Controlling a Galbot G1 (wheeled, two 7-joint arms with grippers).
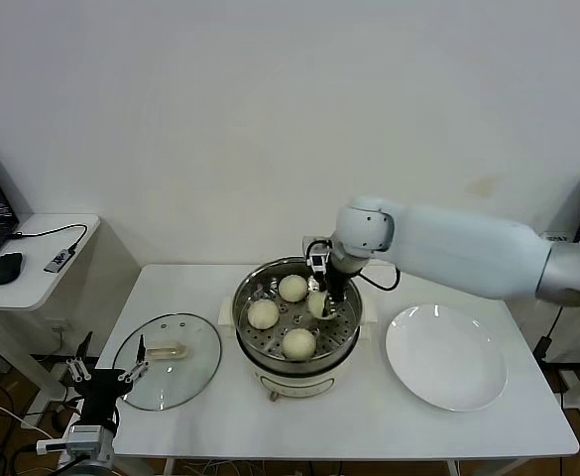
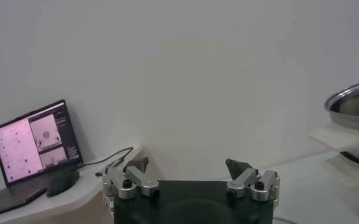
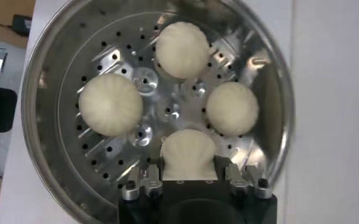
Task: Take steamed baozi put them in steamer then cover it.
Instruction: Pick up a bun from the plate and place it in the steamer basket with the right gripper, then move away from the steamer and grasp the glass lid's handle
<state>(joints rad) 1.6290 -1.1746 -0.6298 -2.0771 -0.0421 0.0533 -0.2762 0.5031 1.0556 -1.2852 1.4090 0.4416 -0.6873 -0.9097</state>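
Note:
The steel steamer (image 1: 240, 315) stands mid-table on its white base. Three baozi lie loose on its perforated tray (image 3: 167, 113): one at the far side (image 1: 292, 288), one at the left (image 1: 263, 313), one at the front (image 1: 298, 343). My right gripper (image 1: 320, 297) reaches down into the pot and is shut on the fourth baozi (image 3: 188, 152), low over the tray's right side; its sides are pressed flat between the fingers. The glass cover (image 1: 198, 349) with its cream handle lies flat on the table left of the steamer. My left gripper (image 1: 106, 378) is open and empty, high off the table's front left corner.
A flat white plate (image 1: 446, 357) lies right of the steamer. A side table with a laptop (image 2: 36, 143), a mouse (image 1: 5, 267) and cables stands to the left. The steamer's rim (image 2: 350, 102) shows far off in the left wrist view.

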